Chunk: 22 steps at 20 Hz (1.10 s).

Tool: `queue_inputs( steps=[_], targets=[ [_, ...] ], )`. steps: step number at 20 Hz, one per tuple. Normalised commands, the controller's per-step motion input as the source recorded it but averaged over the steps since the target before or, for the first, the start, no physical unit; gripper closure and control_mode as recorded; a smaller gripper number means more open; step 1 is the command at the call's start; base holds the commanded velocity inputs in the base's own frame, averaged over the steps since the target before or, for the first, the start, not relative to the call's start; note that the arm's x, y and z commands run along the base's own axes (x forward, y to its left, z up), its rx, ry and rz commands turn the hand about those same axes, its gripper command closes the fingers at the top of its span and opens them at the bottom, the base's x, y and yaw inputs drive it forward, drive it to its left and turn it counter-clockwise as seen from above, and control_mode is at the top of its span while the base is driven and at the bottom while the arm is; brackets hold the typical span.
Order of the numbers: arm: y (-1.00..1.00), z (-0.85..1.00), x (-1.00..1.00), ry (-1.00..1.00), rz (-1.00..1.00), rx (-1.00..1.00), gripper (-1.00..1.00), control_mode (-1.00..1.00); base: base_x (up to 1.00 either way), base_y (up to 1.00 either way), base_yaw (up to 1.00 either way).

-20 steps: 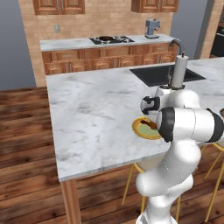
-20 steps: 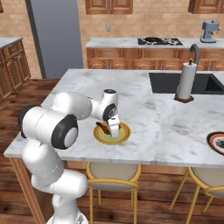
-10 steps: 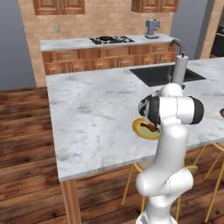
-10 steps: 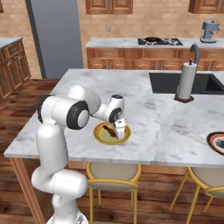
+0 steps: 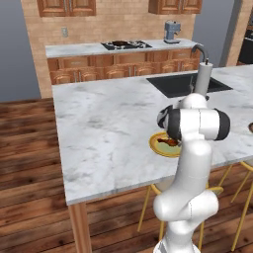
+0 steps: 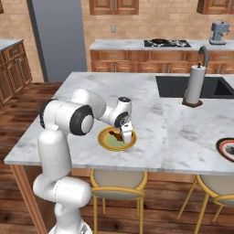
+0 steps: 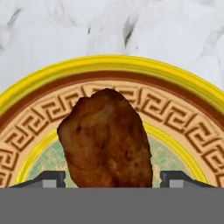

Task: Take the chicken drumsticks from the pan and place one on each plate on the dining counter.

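the tool (image 7: 112,186) is standing part open astride the drumstick (image 7: 107,138), gripping nothing; the drumstick is lying near the yellow-rimmed plate's (image 7: 48,74) middle on the surface (image 6: 151,119). it is looking light, glossy, slippery; best pinching its thick middle.

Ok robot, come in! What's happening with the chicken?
Gripper open, fingertips either side of the drumstick. Drumstick lying on the yellow-rimmed plate on the dining counter. Second plate off to the right, nothing seen on it. Nothing in the way.
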Motion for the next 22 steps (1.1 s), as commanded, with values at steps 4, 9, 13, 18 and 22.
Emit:
queue_inputs(
  steps=[4, 9, 13, 18, 22],
  targets=[
    [0.0, 0.11, -0.21, -0.3, -0.02, 0.0, -1.0, -1.0, 0.0, 0.0, 0.0],
    [-0.03, 0.91, -0.83, -0.37, 0.1, 0.09, -1.0, -1.0, 0.0, 0.0, 0.0],
    [0.0, 1.0, -0.88, -0.28, 0.22, 0.01, -1.0, -1.0, 0.0, 0.0, 0.0],
    [0.14, 1.0, -0.9, -0.09, 0.33, -0.08, -1.0, -1.0, 0.0, 0.0, 0.0],
    [0.31, 1.0, -0.99, 0.01, 0.37, -0.24, -1.0, -1.0, 0.0, 0.0, 0.0]
  ],
)
